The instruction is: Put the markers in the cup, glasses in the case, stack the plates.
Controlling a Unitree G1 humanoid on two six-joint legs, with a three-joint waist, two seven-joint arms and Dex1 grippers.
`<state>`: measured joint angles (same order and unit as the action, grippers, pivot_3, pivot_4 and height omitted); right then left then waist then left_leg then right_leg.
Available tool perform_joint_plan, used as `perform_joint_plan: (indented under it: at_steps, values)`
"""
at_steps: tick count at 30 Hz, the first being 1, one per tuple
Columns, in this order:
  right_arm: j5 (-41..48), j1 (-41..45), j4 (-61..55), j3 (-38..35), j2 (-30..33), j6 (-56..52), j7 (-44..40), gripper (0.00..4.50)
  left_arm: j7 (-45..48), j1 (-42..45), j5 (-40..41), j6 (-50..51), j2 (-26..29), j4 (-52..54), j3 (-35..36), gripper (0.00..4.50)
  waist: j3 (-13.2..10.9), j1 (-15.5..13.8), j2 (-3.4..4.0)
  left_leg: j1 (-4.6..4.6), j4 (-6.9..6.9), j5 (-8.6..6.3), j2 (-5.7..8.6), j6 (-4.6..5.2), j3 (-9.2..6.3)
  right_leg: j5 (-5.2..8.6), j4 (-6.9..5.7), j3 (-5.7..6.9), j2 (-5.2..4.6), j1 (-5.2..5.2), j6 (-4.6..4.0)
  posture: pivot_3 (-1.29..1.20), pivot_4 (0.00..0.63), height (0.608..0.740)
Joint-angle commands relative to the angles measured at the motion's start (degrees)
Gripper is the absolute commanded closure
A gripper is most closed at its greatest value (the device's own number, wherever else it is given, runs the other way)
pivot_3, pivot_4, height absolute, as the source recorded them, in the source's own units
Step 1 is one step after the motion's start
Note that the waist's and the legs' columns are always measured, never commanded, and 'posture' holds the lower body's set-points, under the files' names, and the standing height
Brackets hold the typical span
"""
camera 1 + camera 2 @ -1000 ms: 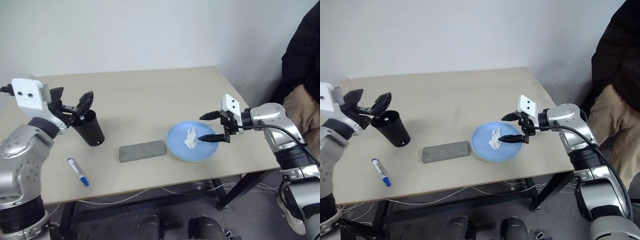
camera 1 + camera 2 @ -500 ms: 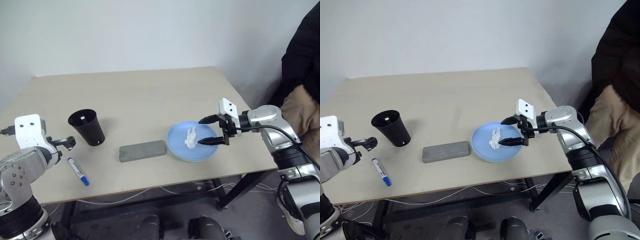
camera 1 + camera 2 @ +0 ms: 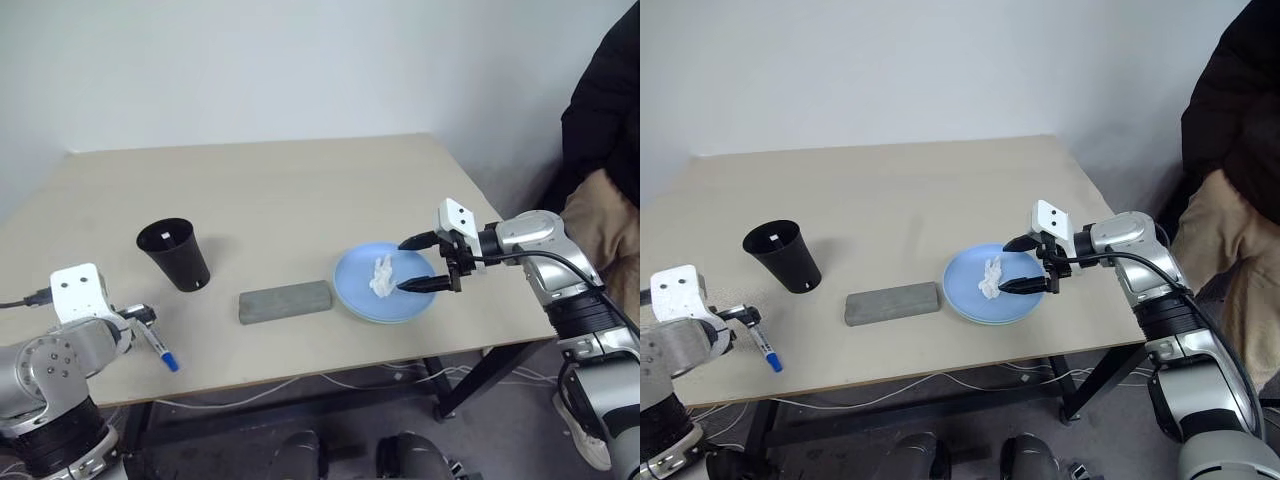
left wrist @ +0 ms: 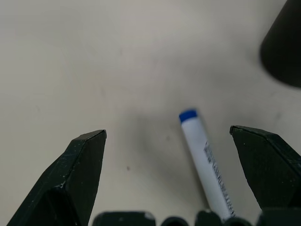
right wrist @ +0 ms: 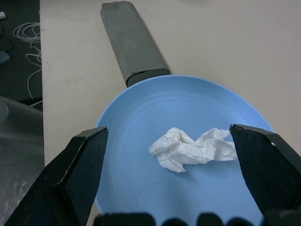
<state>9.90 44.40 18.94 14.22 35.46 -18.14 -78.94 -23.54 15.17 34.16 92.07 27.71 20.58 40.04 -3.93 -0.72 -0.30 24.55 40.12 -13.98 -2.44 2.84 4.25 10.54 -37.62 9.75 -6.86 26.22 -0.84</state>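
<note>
A white marker (image 3: 158, 345) with blue ends lies at the table's near left. My left gripper (image 3: 140, 317) hangs open low over its far end; in the left wrist view the marker (image 4: 205, 160) lies between the open fingers (image 4: 80, 174). The black cup (image 3: 175, 254) stands upright just behind it. The grey case (image 3: 285, 301) lies shut at mid-table. The light blue plate (image 3: 400, 300) rests on a pale green plate whose edge shows at the near rim. My right gripper (image 3: 415, 263) is open just above the blue plate. The glasses are out of view.
A crumpled white tissue (image 5: 193, 148) lies in the middle of the blue plate (image 5: 136, 160). A seated person (image 3: 610, 120) in dark top and tan trousers is close by the table's right side. The stacked plates sit near the table's front right edge.
My left gripper has dropped from over the cup to just above the marker at the near left, tilting downward. My right gripper has held still over the plate.
</note>
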Motion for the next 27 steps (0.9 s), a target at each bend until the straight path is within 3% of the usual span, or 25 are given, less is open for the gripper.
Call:
perform_joint_plan:
  at_steps: [1,10,23,27]
  values:
    - [0.2,1.5,-1.6,-1.2,0.7,0.2,0.0,0.0,-5.3,0.8,0.3,0.4,-2.9,0.1,0.7,0.02,0.0,0.0,-0.01,0.0,0.0,0.0,0.0,0.0,-0.01,0.0,0.0,0.01,0.0,0.0,0.0,0.0,0.0,0.701]
    - [0.3,1.4,-1.9,-1.1,0.4,0.0,0.0,0.0,-12.2,0.7,2.2,0.4,-8.3,0.0,-0.2,0.02,0.0,0.0,-0.03,-0.03,0.0,0.0,0.02,0.0,0.0,-0.01,-0.01,0.01,-0.03,-0.05,0.0,0.0,0.0,0.701]
    - [0.4,1.0,-2.4,-1.2,0.2,0.1,0.6,0.0,-19.6,7.4,-1.2,0.4,-13.2,-2.1,1.3,0.02,0.1,-0.1,0.0,-0.05,0.03,0.1,0.02,-0.15,-0.22,-0.01,-0.03,0.3,-0.08,-0.2,0.0,0.0,0.0,0.701]
    - [0.4,1.0,-2.3,-1.2,0.2,0.2,0.6,0.0,-20.2,8.7,-2.0,0.4,-14.0,-2.3,1.4,0.89,0.1,-0.1,-0.01,-0.04,0.04,0.12,0.02,-0.17,-0.28,-0.01,-0.03,0.37,-0.09,-0.24,0.01,0.0,0.0,0.701]
